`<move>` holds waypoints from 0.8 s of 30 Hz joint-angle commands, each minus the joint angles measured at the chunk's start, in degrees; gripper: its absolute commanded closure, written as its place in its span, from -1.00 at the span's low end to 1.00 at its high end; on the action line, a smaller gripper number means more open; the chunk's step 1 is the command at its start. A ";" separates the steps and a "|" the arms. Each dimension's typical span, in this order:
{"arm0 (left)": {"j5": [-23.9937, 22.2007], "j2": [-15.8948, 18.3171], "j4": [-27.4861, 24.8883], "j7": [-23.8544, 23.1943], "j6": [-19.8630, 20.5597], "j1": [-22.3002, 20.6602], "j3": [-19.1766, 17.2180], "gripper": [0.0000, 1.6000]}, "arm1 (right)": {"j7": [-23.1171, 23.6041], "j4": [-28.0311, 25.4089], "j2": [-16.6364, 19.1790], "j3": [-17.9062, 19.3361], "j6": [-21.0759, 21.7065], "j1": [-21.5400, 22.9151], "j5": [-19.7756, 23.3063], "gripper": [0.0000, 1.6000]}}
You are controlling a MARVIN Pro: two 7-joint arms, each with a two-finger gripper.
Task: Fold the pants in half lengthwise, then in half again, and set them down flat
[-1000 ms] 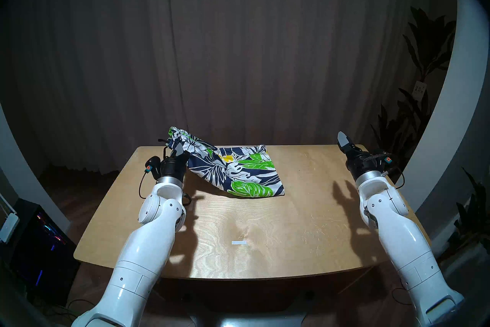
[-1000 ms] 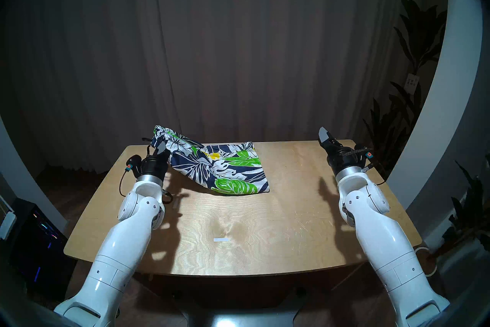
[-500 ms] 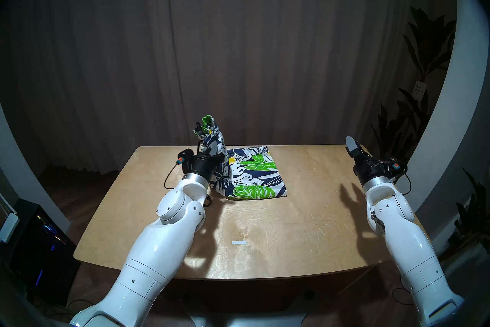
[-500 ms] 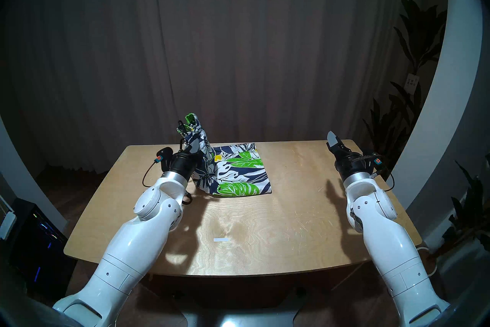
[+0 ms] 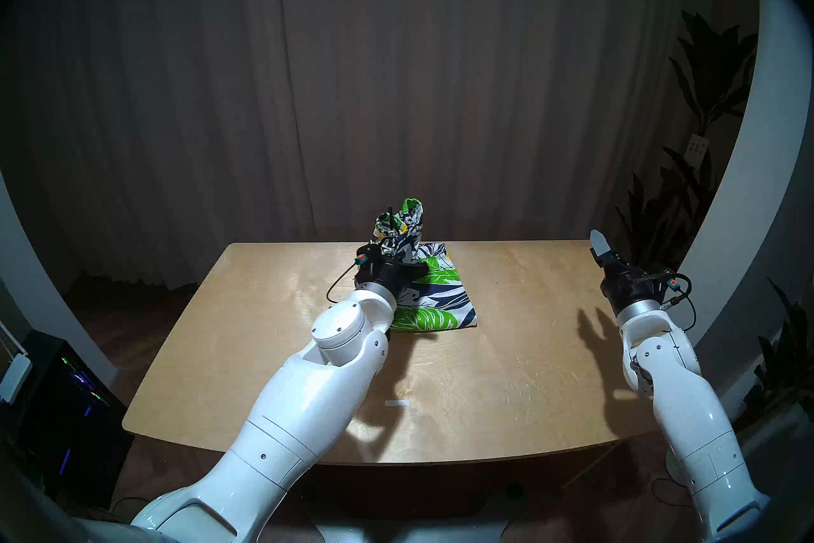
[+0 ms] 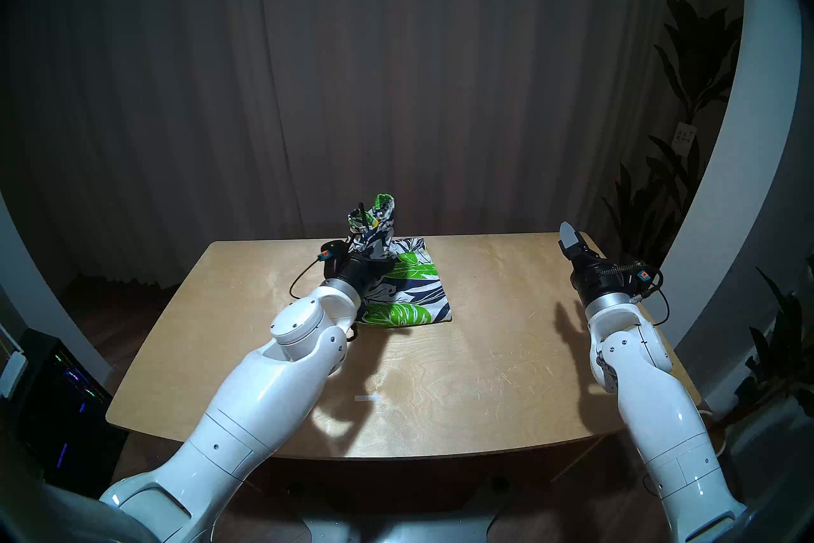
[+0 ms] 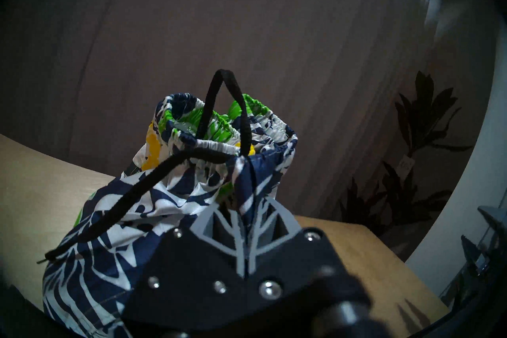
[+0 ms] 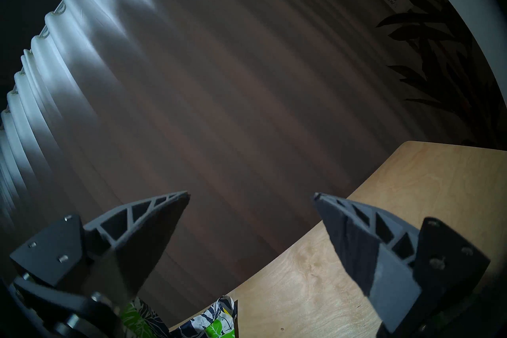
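Note:
The shorts, navy with white and bright green leaves, lie at the far middle of the wooden table. My left gripper is shut on the waist end and holds it raised over the flat leg part. The bunched elastic waistband and a black drawstring loop stand up above the fingers. My right gripper is open and empty above the table's far right corner; a corner of the shorts shows at its view's bottom.
A small white strip lies on the table near the front middle. A dark curtain hangs behind the table. Potted plants stand at the right, and a computer case at the lower left.
My left gripper has carried the waist end of the shorts rightward, from the table's left side to over the leg part. The right gripper has drifted slightly right and stayed open.

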 commanded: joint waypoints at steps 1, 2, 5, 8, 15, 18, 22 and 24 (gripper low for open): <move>3.47 -4.29 3.40 3.90 1.60 -5.78 2.66 1.00 | 1.98 -2.14 0.83 2.76 -0.39 -1.88 1.40 -1.00; 3.47 -4.95 4.37 4.57 1.97 -6.12 2.88 1.00 | 2.00 -2.52 0.88 3.02 -0.38 -2.09 1.53 -1.00; 4.46 -6.44 7.17 5.85 2.05 -7.36 4.09 1.00 | 2.50 -2.78 0.98 3.80 -0.43 -3.00 1.95 -1.00; 5.17 -7.83 9.27 6.88 2.24 -8.41 5.21 1.00 | 2.70 -3.31 1.05 4.46 -0.49 -3.79 2.22 -1.00; 6.60 -11.35 13.53 9.07 2.49 -9.81 8.00 0.95 | 3.26 -3.89 1.44 6.08 -0.56 -5.19 2.79 -1.00; 7.36 -12.14 14.79 9.76 2.43 -10.03 9.23 0.74 | 3.61 -3.87 1.68 6.85 -0.46 -5.61 3.15 -1.00; 8.19 -12.77 16.17 11.11 2.33 -10.03 10.36 0.41 | 4.06 -3.90 1.97 7.57 -0.18 -5.90 3.65 -1.00; 8.35 -13.03 16.99 11.46 1.88 -10.02 10.58 0.00 | 4.63 -3.46 2.14 7.85 -0.01 -6.03 3.97 -1.00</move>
